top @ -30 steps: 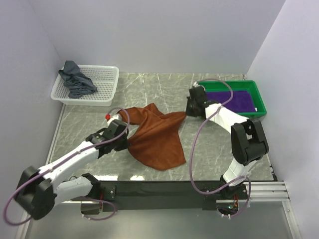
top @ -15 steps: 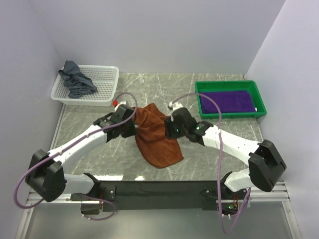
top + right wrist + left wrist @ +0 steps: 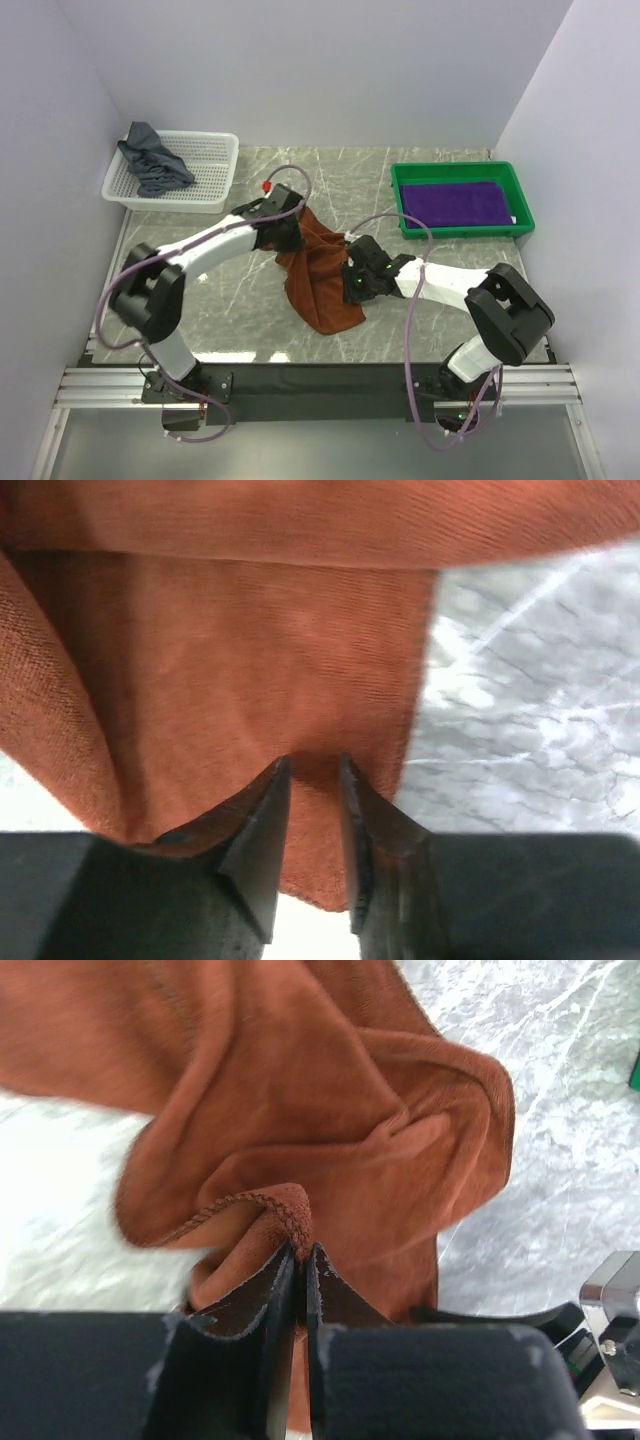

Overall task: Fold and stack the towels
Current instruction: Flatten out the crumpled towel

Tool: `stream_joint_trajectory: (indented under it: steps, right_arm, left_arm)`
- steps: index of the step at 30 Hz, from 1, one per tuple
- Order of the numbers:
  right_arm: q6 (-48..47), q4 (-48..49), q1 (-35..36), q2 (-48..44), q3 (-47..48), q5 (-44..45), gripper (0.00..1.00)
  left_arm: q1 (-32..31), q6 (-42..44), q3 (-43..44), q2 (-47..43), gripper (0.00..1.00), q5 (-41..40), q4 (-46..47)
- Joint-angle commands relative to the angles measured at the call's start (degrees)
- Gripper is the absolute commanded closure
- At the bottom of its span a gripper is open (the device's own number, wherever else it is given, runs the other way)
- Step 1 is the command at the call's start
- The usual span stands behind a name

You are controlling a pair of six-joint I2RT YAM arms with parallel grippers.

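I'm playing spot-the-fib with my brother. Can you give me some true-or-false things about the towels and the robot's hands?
1. The grey-blue towel sits in the white basket. True.
2. The purple towel is in the white basket too. False: it lies flat in the green tray.
3. The left gripper pinches the hem of the rust-brown towel. True.
4. The rust-brown towel lies neatly folded and flat. False: it is bunched up in crumpled folds on the table.
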Motion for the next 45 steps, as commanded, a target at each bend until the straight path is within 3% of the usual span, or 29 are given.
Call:
stream_joint_trajectory:
  steps: [1, 7, 11, 15, 18, 20, 27, 30, 37, 45]
  right_arm:
    - [3.0, 4.2, -4.1, 0.3, -2.5, -3.6, 0.68]
    - [5.4, 7.9, -11.4, 0.5, -7.4, -7.9, 0.73]
    - [8.0, 10.2, -13.6, -0.5, -10.3, -7.7, 0.77]
    - [8.9, 11.8, -16.2, -3.0, -12.0, -8.3, 0.77]
    - [8.8, 12.2, -16.2, -3.1, -12.2, -8.3, 0.76]
    - [9.0, 13.5, -16.2, -2.8, -12.8, -9.1, 0.76]
    - [9.0, 14.4, -16.2, -1.7, -13.5, -10.5, 0.76]
    - [8.9, 14.4, -16.2, -2.1, -13.6, -10.3, 0.76]
    - [8.7, 14.4, -16.2, -2.2, -14.0, -10.9, 0.76]
    - [8.8, 14.4, -16.2, -3.1, -14.6, -10.8, 0.76]
  left_arm:
    - [-1.6, 1.5, 6.1, 5.9, 0.86, 1.2, 1.3]
    - [-3.2, 1.6, 17.3, 16.0, 0.86, 2.6, 1.3]
    - [-3.3, 2.6, 22.2, 18.3, 0.77, 4.0, 2.3]
    - [-3.3, 3.9, 18.4, 12.7, 0.48, 0.7, 7.3]
    - [-3.2, 4.1, 10.0, 5.3, 0.14, -3.0, 10.5]
    - [-3.2, 4.2, 5.0, 2.2, 0.08, -3.6, 11.2]
    - [-3.2, 3.4, -13.5, -13.0, 0.18, -1.1, 18.0]
    - [-3.2, 4.1, -20.5, -16.8, 0.16, 1.0, 22.0]
    - [-3.4, 6.3, -24.2, -13.8, 0.16, 4.0, 26.4]
    - [-3.8, 6.0, -24.6, -5.8, 0.31, 6.9, 30.0]
